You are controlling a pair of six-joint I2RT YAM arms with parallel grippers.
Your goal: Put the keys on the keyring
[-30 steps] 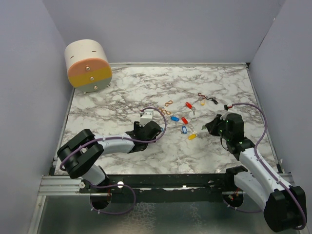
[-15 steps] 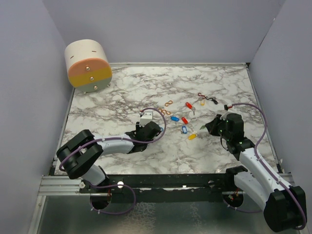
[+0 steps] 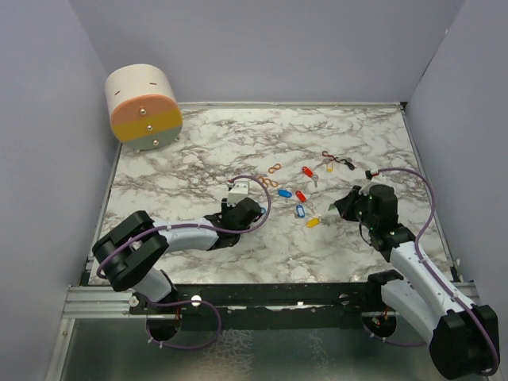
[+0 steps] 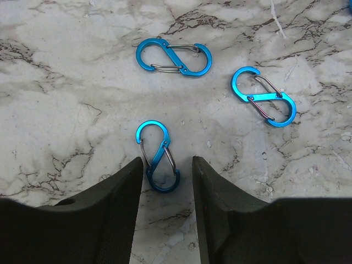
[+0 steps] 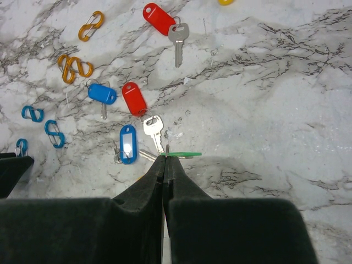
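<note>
While the left gripper (image 4: pixel 167 162) hangs low over the white marble tabletop (image 4: pixel 66 99), its 2 black fingers (image 4: pixel 118 209) stand partly open on either side of the lower lobe of a small blue metal figure-eight clip (image 4: pixel 158 151) lying flat; the left finger meets the clip's edge and a sliver of marble shows beside the right one, so nothing is clamped. Beyond it lie a second blue clip (image 4: pixel 174 56) and a third blue clip (image 4: pixel 263 96), apart from each other. The right gripper (image 5: pixel 165 158) has its fingers pressed together on the near end of a thin green plastic key tag (image 5: pixel 186 154), seen edge-on above its own shadow. Just past those tips the other keys lie loose in a cluster: a red-tagged silver key (image 5: pixel 159 18), a blue-tagged key (image 5: pixel 102 93), a second red tag (image 5: pixel 134 99) with a silver key, and a blue tag with a pale window (image 5: pixel 127 144), with orange clips (image 5: pixel 75 66) to their left
</note>
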